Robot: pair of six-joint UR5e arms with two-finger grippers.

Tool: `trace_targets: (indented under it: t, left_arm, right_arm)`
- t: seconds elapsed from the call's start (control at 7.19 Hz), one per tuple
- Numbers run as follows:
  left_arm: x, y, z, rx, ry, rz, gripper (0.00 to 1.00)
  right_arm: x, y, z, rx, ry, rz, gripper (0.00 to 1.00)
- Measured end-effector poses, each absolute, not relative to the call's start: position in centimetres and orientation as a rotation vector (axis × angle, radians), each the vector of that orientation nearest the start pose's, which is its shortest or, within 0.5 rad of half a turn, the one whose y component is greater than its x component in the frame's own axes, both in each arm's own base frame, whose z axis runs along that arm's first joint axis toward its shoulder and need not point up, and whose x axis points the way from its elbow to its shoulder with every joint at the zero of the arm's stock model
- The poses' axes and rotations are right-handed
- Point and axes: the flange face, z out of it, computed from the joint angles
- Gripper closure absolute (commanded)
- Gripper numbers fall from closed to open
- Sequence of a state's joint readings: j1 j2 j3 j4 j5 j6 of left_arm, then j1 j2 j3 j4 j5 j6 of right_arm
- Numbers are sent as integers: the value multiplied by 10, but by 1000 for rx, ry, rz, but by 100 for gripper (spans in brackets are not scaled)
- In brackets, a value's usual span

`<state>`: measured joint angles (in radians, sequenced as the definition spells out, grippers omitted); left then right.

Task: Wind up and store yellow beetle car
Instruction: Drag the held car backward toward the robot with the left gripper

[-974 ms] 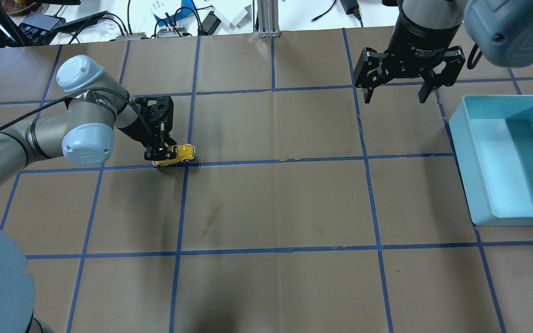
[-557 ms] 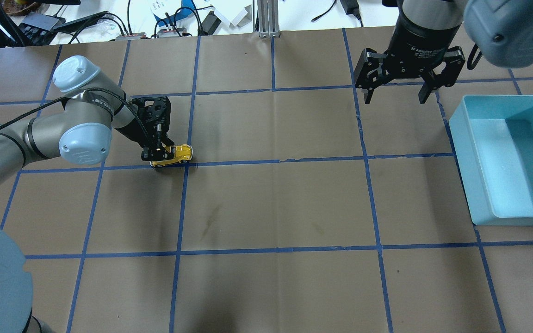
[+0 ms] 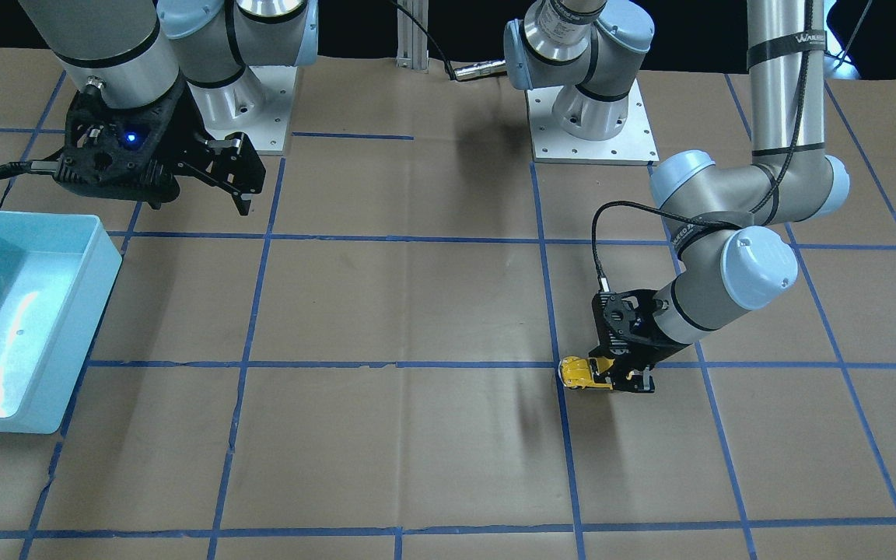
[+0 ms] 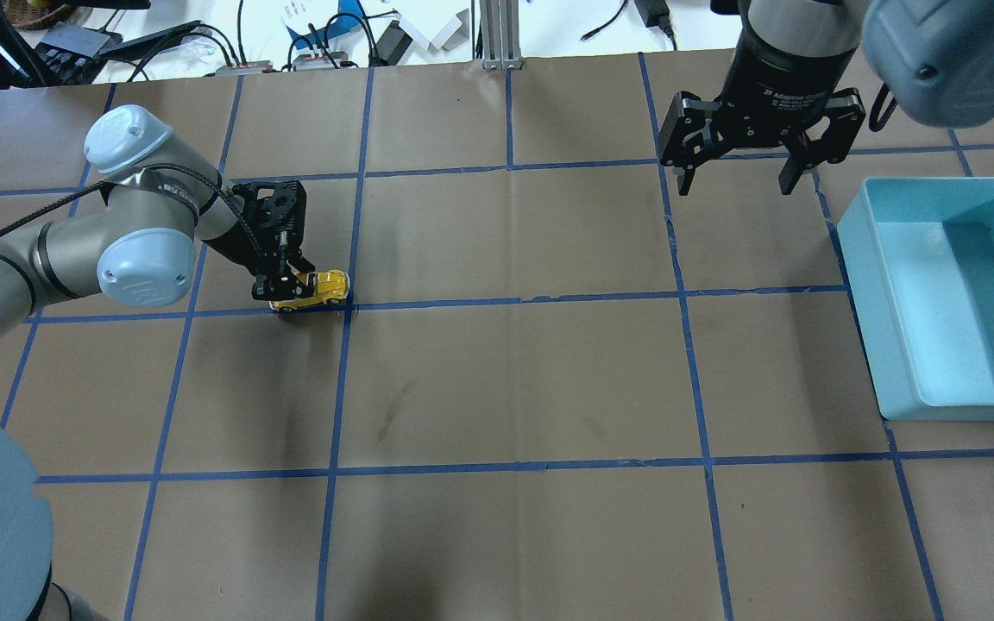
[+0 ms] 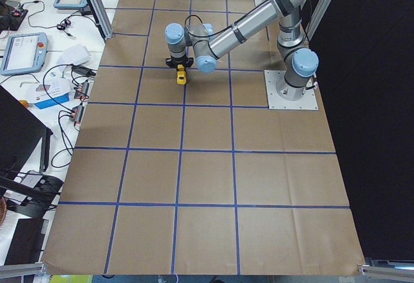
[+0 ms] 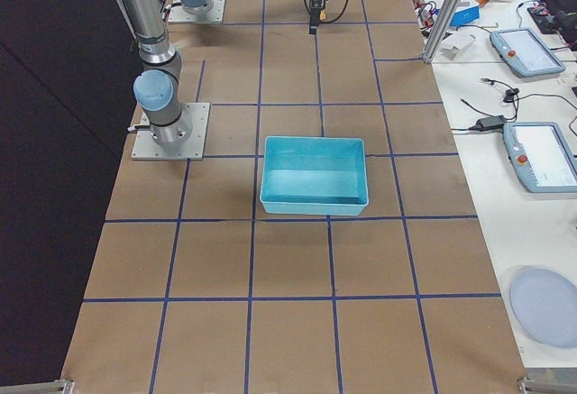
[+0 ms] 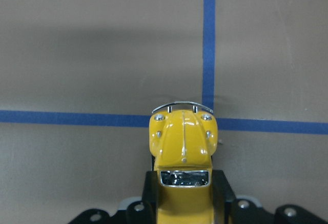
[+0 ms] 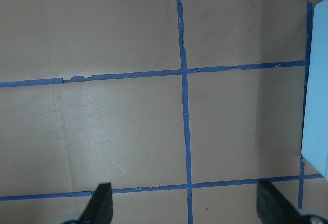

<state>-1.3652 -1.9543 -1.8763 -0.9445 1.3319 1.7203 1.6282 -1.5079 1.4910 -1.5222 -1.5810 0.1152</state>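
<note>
A: Whereabouts of the yellow beetle car (image 4: 326,285)?
B: Down on the counter (image 4: 514,379), robot's left half, at a crossing of blue tape lines (image 4: 514,302). Front bumper right over one line in the left wrist view.
A: Left gripper (image 4: 286,290)?
B: Clenched on the car's rear half, one finger on each flank. Hood and nose poking out past the fingers (rear largely hidden from overhead).
A: Right gripper (image 4: 735,183)?
B: Released, fingers spread wide. Hangs raised above the counter, well apart from the car.
A: Anything else worth noting?
B: Light blue bin (image 4: 881,319) on the counter on the robot's right, near the right gripper, not touching it.
</note>
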Motion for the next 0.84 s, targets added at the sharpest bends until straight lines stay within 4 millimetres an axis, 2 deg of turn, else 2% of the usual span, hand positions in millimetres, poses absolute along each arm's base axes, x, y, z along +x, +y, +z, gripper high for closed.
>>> trace_targets:
  t: [0.84]
  left_arm:
    - [-18, -573, 200, 2264, 2443, -293, 78]
  right_arm:
    - [158, -508, 490, 105, 3156, 51, 0]
